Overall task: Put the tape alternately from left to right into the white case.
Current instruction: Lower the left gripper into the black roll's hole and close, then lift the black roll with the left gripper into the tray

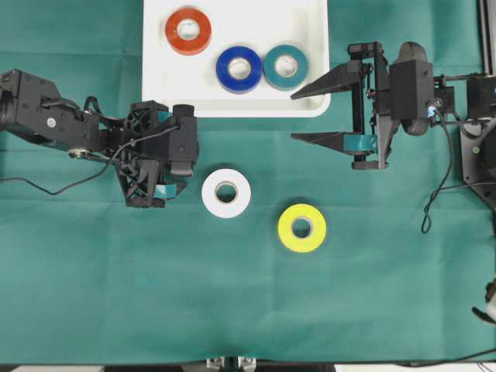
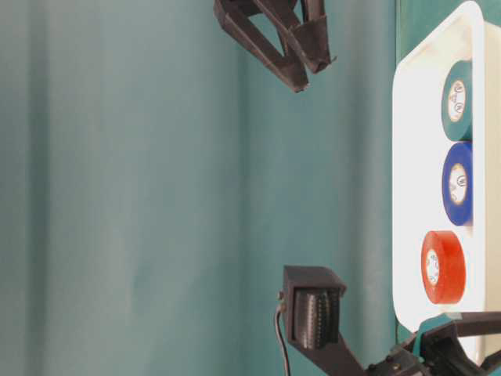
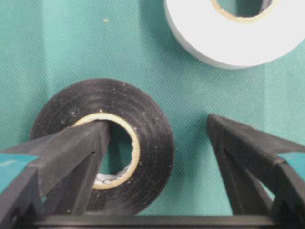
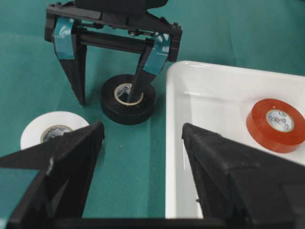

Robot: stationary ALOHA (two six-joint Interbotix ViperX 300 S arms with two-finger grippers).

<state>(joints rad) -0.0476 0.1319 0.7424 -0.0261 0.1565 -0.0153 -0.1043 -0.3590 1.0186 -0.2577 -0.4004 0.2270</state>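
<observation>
One left finger [image 3: 71, 157] inside black tape [image 3: 147, 143] core, spread wide.

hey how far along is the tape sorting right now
About halfway. Done: the red-orange roll, blue roll and teal roll lie in the white case. In hand: the open left gripper straddles the black roll, one finger in its core. Left: the white roll and yellow roll on the cloth.

Woven matt green cloth [image 3: 95, 43]; glossy white plastic case [image 4: 214, 95]; dusty black tape [image 3: 143, 124]
</observation>
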